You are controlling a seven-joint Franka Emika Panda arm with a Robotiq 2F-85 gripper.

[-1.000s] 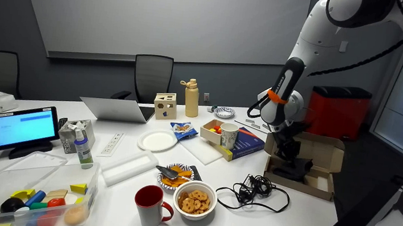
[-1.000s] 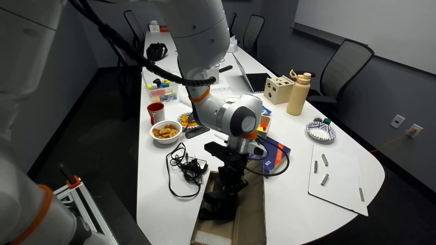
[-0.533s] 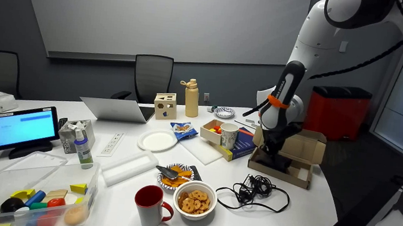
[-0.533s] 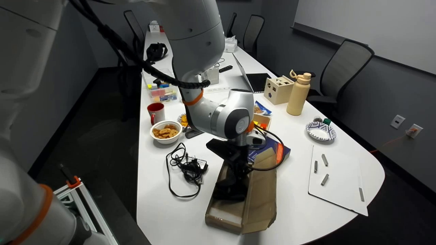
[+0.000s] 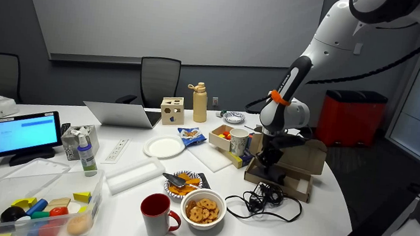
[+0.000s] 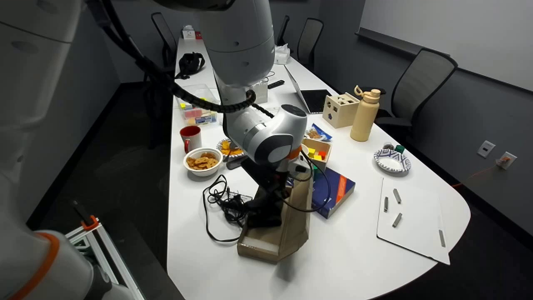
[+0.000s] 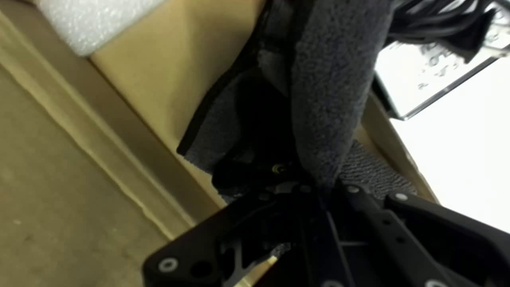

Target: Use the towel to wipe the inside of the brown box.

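"What are you holding in there?"

"I'm pinching a fold of the dark grey fuzzy towel (image 7: 338, 87) in my black two-fingered gripper (image 7: 326, 193). In the wrist view its jaws are pressing together on it, and loose folds are showing on both sides of them."

"Where is the towel lying, then?"

"It's lying bunched inside the long brown cardboard box (image 6: 257, 252). Bare cardboard is showing between it and a white foam block (image 7: 101, 24) that's sitting at one end."

"And how is the box sitting?"

"It's resting on the white table (image 6: 358, 266), its broad cardboard lid (image 5: 302, 156) standing open along one long side. A tangled black power cable (image 6: 234, 208) is lying just beside the opposite side; I'm not managing to tell whether they're touching."

"What else are you seeing around it?"

"A thick blue book (image 6: 320, 185) with an orange band is lying near the lid. Farther off, a white bowl (image 5: 204, 193) of round brown crackers (image 5: 205, 211) is standing next to a grey mug (image 5: 158, 221) with a red inside, and towards the far edge a pale yellow bottle (image 5: 199, 105) with a looped cap is standing upright beside a light wooden cube (image 5: 172, 111) with cut-out shapes."
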